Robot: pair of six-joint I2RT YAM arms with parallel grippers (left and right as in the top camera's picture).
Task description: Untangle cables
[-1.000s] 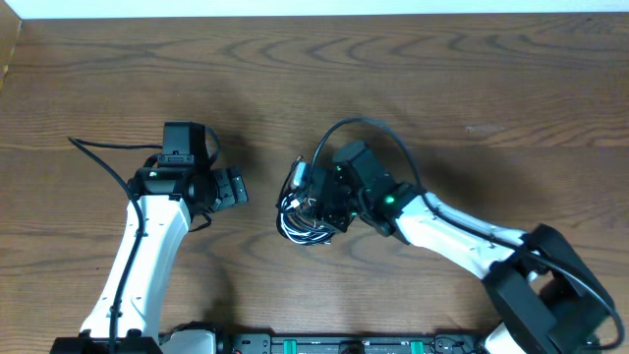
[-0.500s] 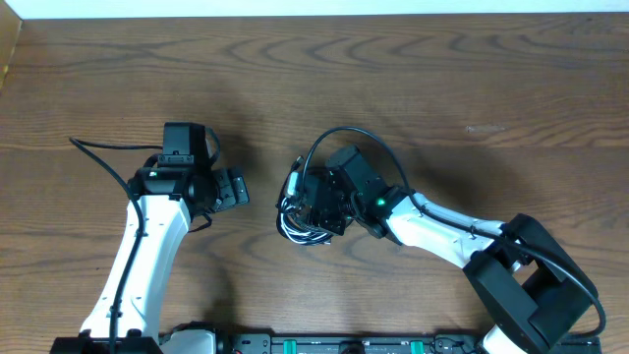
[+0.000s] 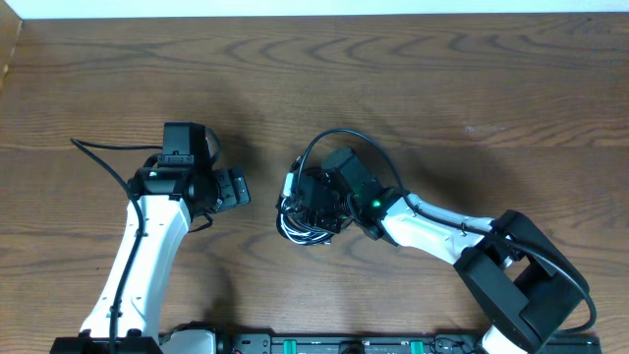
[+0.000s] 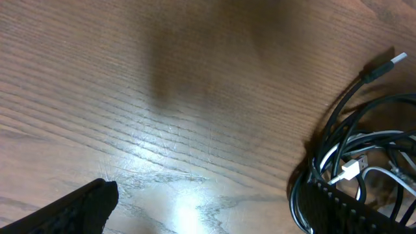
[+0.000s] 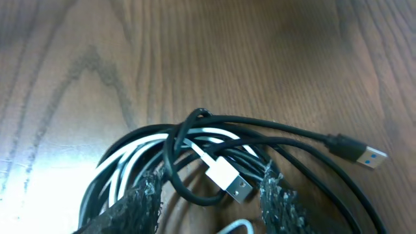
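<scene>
The cables (image 3: 298, 222) lie as one tangled black and white bundle at the table's middle. My right gripper (image 3: 313, 203) is down on top of this bundle. In the right wrist view its jaws (image 5: 205, 201) stand partly open astride the strands. A white USB plug (image 5: 227, 182) and a black loop lie loose between the fingers. A black USB plug (image 5: 357, 151) sticks out to the right. My left gripper (image 3: 239, 187) stands wide open just left of the bundle, nothing between its fingers (image 4: 71, 208). The black cable (image 4: 338, 123) runs beside its right finger.
A thick black arm cable (image 3: 346, 138) arcs over the right wrist, and another one (image 3: 98, 152) trails left from the left arm. The wooden table (image 3: 442, 79) ends at a pale strip along the far edge.
The right gripper has shifted slightly left over the bundle, its forearm swinging with it. The left arm and the cables have stayed where they were.
</scene>
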